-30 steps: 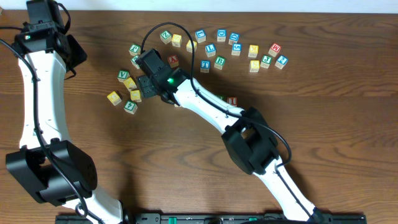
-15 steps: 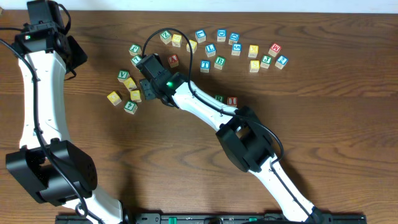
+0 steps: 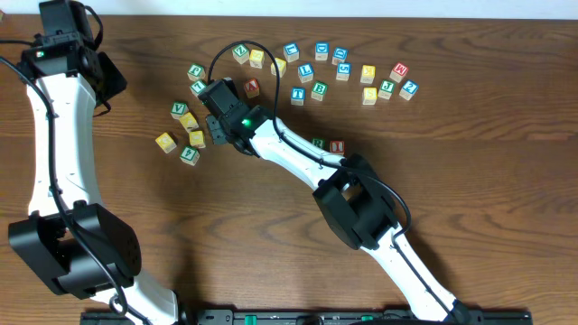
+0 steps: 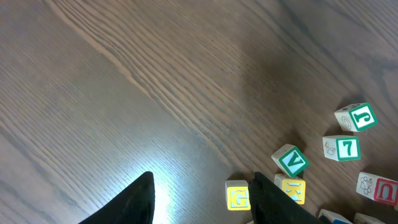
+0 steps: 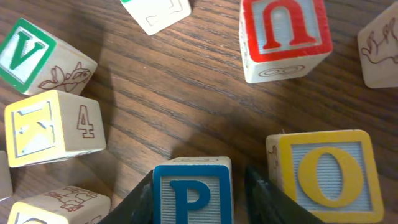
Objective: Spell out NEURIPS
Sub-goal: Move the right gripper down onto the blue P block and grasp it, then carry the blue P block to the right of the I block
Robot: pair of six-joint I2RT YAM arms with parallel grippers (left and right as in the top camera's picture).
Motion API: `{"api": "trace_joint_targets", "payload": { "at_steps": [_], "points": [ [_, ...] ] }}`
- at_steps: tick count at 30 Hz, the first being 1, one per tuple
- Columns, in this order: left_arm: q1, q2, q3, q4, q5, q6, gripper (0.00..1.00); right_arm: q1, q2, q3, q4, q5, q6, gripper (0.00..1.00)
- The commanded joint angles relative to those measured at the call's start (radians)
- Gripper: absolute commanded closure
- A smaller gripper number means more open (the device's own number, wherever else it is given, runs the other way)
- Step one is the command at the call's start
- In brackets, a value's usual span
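The right claw [image 5: 199,179] is straddling the blue P block [image 5: 193,194], its jaws sitting close along both sides, but I cannot tell whether they are squeezing it. The block is resting on the table [image 5: 186,106] just left of a yellow O block [image 5: 323,177], with the red U block [image 5: 285,34] lying beyond. The left claw [image 4: 202,198] is hanging released and grasping nothing.

The overhead camera looks straight down on the whole tabletop [image 3: 488,208]. The left wrist camera views it from farther off, cubes [image 4: 341,147] at 4 o'clock; the right wrist camera sits close. Both show the red U cube [image 5: 283,31].
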Motion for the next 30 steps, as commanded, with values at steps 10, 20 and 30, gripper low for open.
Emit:
{"api": "trace_joint_targets", "payload": {
  "at_steps": [10,20,30],
  "points": [
    [0.0,0.038,-0.014,-0.003,-0.006,-0.009,0.51,0.0,-0.025,0.012,-0.007,0.035,-0.026,0.7],
    [0.0,0.038,-0.014,-0.003,-0.006,-0.009,0.51,0.0,-0.099,0.013,-0.042,0.035,-0.026,0.76],
    [0.0,0.038,-0.014,-0.004,-0.006,-0.008,0.51,-0.042,-0.321,0.013,-0.222,0.035,-0.025,0.75]
  ]
}}
